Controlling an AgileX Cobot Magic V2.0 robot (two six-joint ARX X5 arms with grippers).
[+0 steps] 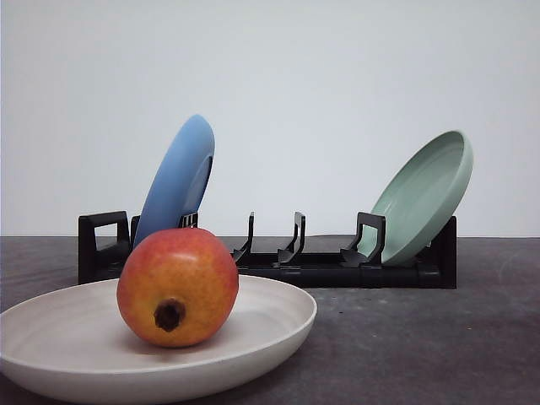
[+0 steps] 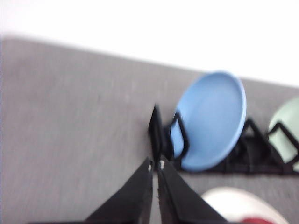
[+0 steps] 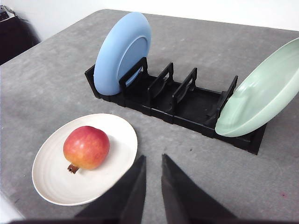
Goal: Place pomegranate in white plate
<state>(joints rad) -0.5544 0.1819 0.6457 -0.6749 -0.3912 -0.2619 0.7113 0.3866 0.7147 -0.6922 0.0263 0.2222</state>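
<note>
Right up front there's the wide, shallow off-white round plate (image 1: 278, 325) sitting flat on the dark grey textured tabletop (image 1: 422, 346), and the round red pomegranate with yellow-orange patches (image 1: 178, 287) is resting inside it, lying on its side with the dark brown puckered end pointing toward the front camera. From the right wrist view the fruit (image 3: 86, 147) sits a bit off-centre in the plate (image 3: 112, 135), nothing gripping it. The right gripper (image 3: 153, 161) hangs high up, well back from the plate, black fingers nearly together with only a thin gap, holding nothing. The left gripper (image 2: 155, 164) is pretty blurry but its jaws look pressed together too, empty, hovering high up, well back from the rack. Behind the plate is a long black plastic dish rack (image 1: 321, 266), with a matte blue round plate (image 1: 179, 179) standing in its left end and a pale green round plate (image 1: 426, 194) leaning at the right end, slots between them.
</note>
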